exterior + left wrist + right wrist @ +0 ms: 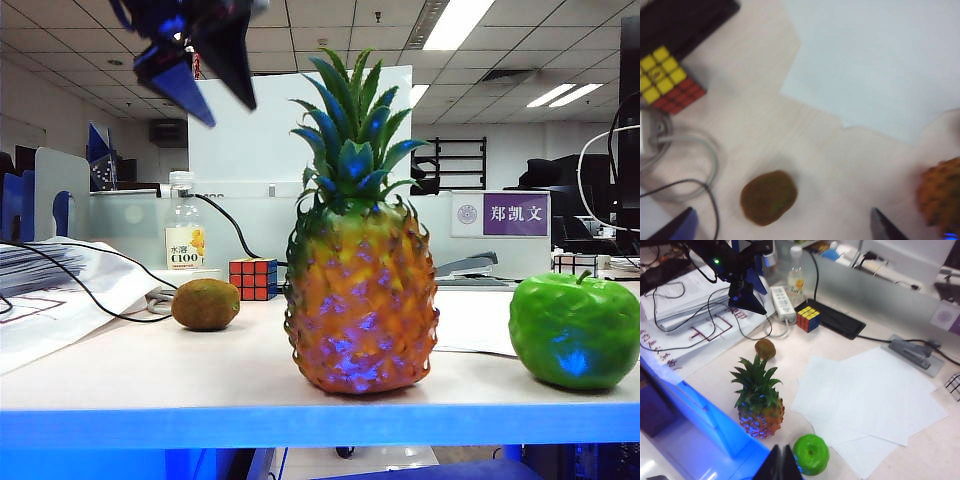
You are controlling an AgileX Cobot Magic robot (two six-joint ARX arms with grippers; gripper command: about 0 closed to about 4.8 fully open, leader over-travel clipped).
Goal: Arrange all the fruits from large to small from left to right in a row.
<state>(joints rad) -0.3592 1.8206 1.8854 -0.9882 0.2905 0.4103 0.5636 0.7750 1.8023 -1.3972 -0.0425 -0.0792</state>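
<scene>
Office desks and ceiling lights sit behind my pale tabletop (120,385). I see the kiwi (205,304) near the left edge, the pineapple (360,300) in the middle by the front edge, and the apple (575,332) at the right. My left gripper (195,60) hangs high above the kiwi, spread wide, so that arm is nearer. My right gripper (781,465) sits pressed together and empty, high above the tabletop.
</scene>
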